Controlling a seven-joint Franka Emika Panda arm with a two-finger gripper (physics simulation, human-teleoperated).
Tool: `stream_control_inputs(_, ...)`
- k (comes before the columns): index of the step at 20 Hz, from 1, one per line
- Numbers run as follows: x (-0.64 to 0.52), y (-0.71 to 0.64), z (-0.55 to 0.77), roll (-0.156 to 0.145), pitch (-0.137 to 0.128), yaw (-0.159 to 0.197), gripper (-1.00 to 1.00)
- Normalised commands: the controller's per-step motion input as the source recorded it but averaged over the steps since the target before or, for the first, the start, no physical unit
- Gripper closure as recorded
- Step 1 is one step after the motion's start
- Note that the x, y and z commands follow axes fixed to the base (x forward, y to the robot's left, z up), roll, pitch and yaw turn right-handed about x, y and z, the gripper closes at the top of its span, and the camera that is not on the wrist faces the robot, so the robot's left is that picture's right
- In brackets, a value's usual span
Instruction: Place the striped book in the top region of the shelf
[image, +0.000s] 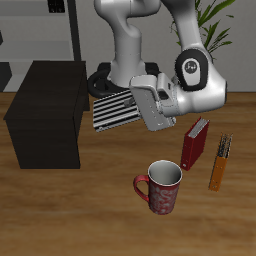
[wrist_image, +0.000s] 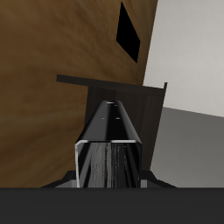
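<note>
In the exterior view, the arm is reaching out over the table (image: 100, 215) and the gripper (image: 138, 103) is holding the striped book (image: 113, 108) in the air. The book is held up on its edge, with its striped cover facing the camera, and it is sticking out from the gripper toward the shelf (image: 45, 115). Its far end is hanging just beside the shelf's upper edge, about level with the shelf's top; whether the two are touching cannot be told from here. The jaws are clamped on the book's near end. The shelf is sitting at the left of the view. Nearer the front edge, a red patterned mug (image: 160, 186) is standing upright. Beside it, farther right, a red book (image: 195, 144) is standing on end, and a slim orange book (image: 219, 162) is standing just beyond that, apart from it.

In the wrist view, the striped book (wrist_image: 108, 156) is running straight away from the camera, seen edge-on, with its grey spine and dark cover filling the middle. The jaws are pressing on it from both sides, though only dark slivers of them are showing. Past the book's far end, the shelf (wrist_image: 144, 109) is appearing as a dark slab, with the wooden table (wrist_image: 44, 79) beyond it.
</note>
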Motion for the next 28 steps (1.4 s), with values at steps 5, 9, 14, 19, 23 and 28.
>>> stream_control_inputs(5,-0.02,-0.19,0.07,-0.033,0.005,-0.030,1.00)
stream_control_inputs(9,0.03,-0.24,0.06,-0.043,0.002,-0.023,1.00)
stream_control_inputs(14,-0.01,-0.22,0.00,-0.035,0.020,-0.010,1.00)
stream_control_inputs(19,-0.07,-0.48,0.14,-0.062,-0.012,-0.020,1.00)
stream_control_inputs(23,-0.01,-0.27,-0.10,-0.024,0.021,-0.006,1.00)
stream_control_inputs(28,0.03,-0.06,-0.13,0.002,0.024,0.001,1.00)
